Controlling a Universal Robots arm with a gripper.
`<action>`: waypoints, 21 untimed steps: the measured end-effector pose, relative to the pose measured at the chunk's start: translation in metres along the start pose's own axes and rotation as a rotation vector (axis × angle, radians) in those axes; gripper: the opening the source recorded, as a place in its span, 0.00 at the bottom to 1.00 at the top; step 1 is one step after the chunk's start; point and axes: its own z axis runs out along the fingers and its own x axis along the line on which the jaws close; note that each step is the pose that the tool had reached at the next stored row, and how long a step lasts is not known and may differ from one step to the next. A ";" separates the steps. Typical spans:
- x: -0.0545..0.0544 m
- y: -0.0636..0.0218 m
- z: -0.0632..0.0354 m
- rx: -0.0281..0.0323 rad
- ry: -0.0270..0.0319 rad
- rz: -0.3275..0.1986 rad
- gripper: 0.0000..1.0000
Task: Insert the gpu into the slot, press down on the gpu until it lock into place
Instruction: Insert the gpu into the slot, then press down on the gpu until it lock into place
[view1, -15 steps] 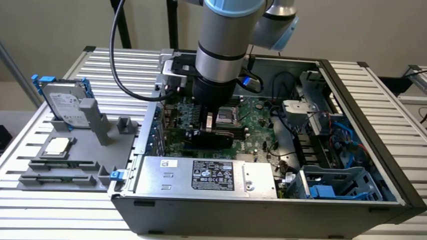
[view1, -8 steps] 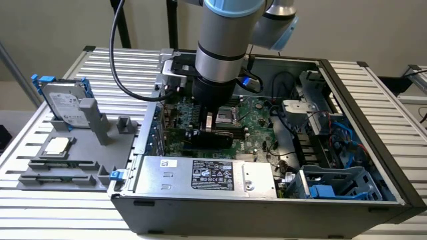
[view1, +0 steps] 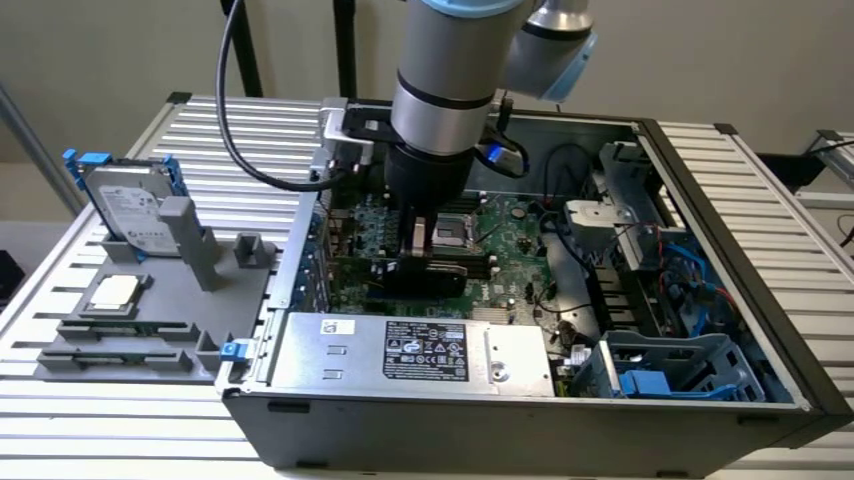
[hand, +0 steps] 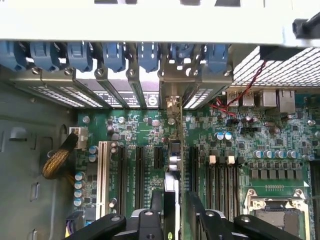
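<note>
Slatted table (view1: 114, 430) carrying an open computer case (view1: 534, 432). Nearest, we see the gripper (hand: 174, 212) part open around the gpu (hand: 170, 187), upright over the motherboard (hand: 240, 130), the slot hidden beneath. Farther, its bracket (hand: 170, 102) lies at the rear bay (hand: 115, 87); misalignment there could, we judge, jam the card under pressure.
</note>
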 end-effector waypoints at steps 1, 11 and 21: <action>0.000 0.0004 -0.0045 -0.0001 -0.0002 0.000 0.35; -0.001 0.0032 -0.0298 -0.0003 0.0000 -0.001 0.11; -0.001 0.0032 -0.0298 -0.0004 0.0001 -0.001 0.11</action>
